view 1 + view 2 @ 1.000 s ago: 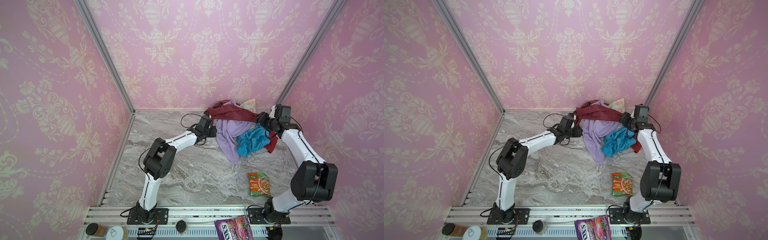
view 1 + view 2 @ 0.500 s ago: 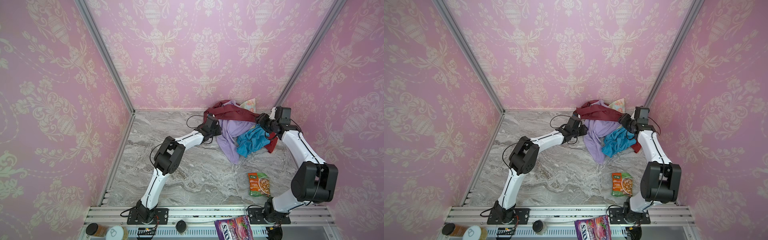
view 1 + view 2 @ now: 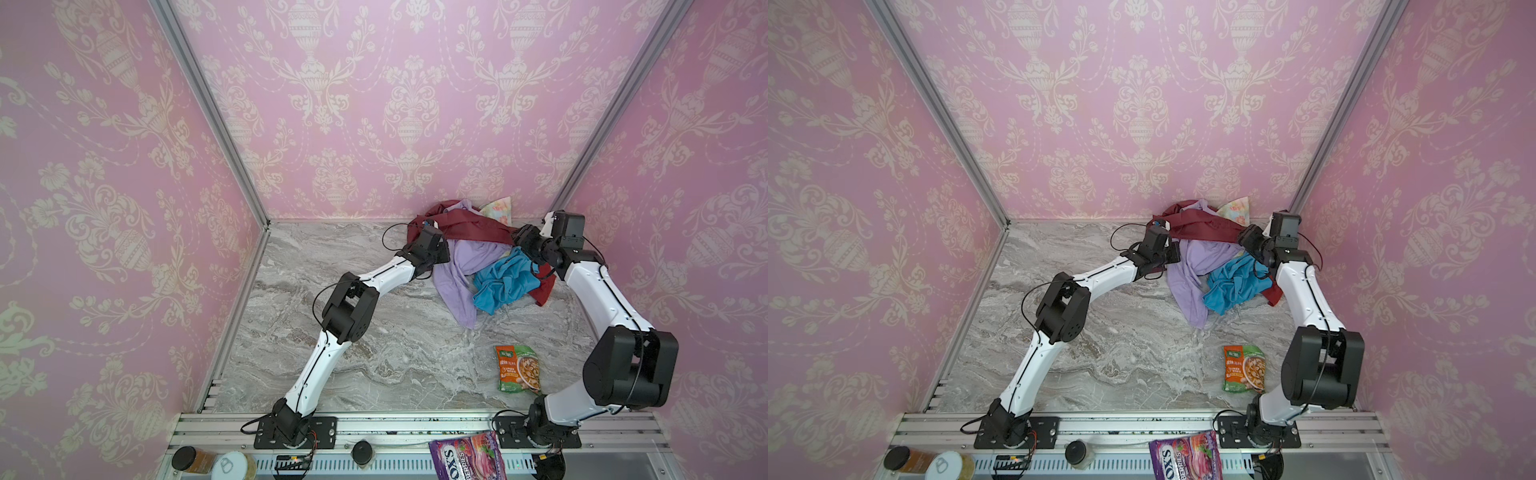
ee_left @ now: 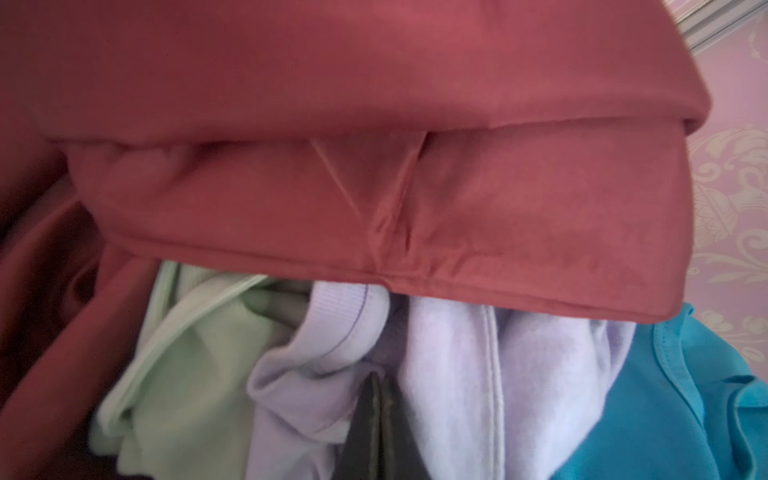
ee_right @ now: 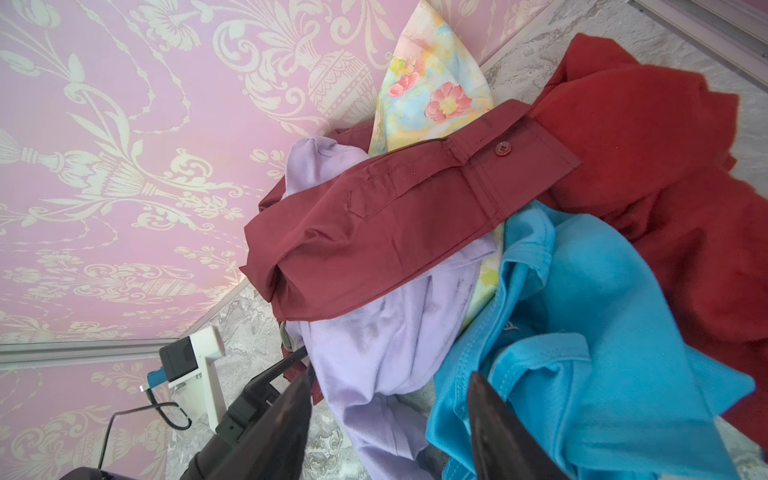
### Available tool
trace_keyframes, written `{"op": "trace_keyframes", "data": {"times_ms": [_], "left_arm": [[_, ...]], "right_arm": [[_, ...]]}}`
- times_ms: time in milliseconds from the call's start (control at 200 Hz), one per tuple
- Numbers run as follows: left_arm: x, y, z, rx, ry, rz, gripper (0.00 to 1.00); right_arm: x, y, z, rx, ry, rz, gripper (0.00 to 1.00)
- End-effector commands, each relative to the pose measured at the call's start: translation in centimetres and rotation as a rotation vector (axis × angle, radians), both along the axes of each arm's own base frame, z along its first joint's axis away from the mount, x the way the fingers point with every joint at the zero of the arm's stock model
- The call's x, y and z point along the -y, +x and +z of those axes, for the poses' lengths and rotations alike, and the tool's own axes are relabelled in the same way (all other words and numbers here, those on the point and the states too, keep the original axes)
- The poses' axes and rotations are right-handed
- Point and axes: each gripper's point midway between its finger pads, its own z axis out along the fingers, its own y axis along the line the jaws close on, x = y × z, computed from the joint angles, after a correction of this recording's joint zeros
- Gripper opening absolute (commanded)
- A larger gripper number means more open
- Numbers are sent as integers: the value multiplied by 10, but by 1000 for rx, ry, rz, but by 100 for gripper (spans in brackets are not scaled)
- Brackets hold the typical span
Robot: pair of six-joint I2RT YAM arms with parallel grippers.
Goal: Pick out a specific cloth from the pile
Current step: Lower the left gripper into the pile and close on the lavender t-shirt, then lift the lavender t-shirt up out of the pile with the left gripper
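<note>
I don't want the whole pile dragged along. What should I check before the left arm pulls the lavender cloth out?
1. Jaws of left gripper shut at the lavender cloth: ok.
2. Fabric truly pinched between them: cannot tell.
3. The maroon shirt off the lavender cloth: not ok, it drapes across it.
4. The teal cloth apart from the lavender cloth: not ok, they touch.
5. The right gripper open, gripping nothing: ok.

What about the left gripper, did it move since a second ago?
Yes. The left gripper slid right, away from the corner post, into the lavender cloth.
</note>
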Motion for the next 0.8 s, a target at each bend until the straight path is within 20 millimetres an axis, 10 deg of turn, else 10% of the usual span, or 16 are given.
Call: {"op": "trace_keyframes", "data": {"times_ms": [0, 796], "left_arm": [[14, -3, 23, 46, -21, -61, 0], [55, -76, 262, 405, -287, -270, 0]], "right_arm": [[3, -4, 14, 37, 4, -12, 61], [10, -7, 20, 54, -47, -43, 60]]}}
